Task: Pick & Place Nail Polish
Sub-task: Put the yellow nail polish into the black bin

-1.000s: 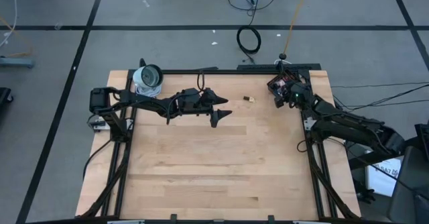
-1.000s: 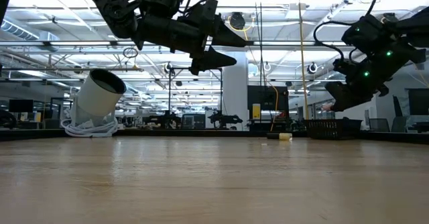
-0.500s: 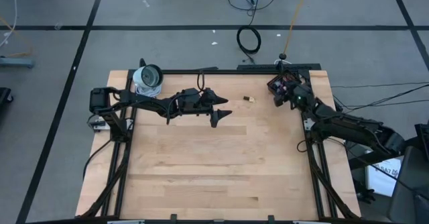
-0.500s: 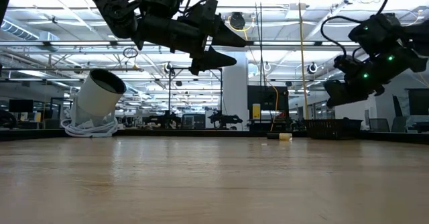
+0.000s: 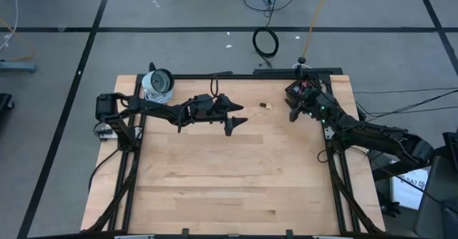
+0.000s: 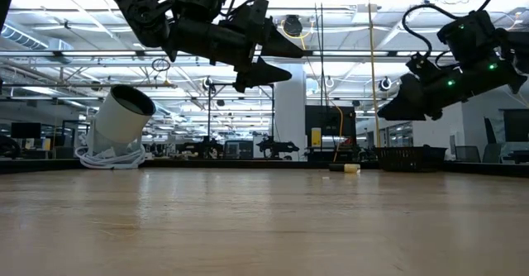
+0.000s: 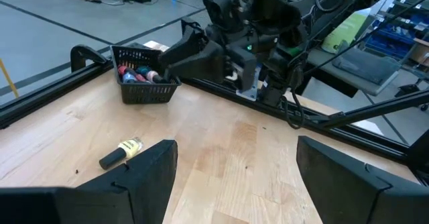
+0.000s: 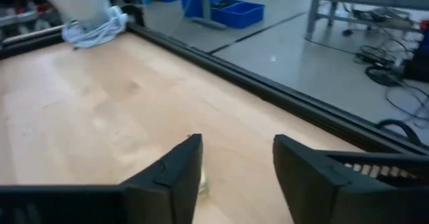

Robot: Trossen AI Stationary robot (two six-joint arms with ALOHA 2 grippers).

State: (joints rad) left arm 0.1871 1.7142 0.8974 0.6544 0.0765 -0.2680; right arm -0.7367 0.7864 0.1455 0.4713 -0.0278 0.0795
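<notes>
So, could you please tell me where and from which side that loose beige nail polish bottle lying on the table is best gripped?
The beige nail polish bottle lies flat on its side on the table, dark cap at one end. I would come straight down from above and close the jaws across its pale body, the wider part, crosswise to its length. The right gripper is nearest, jaws open.

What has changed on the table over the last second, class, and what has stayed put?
The right pincer swung away from the basket toward the table's middle, rising slightly, open and holding nothing. The left pincer did not move. The beige bottle lies where it lay, and the other bottles remain in the basket.
</notes>
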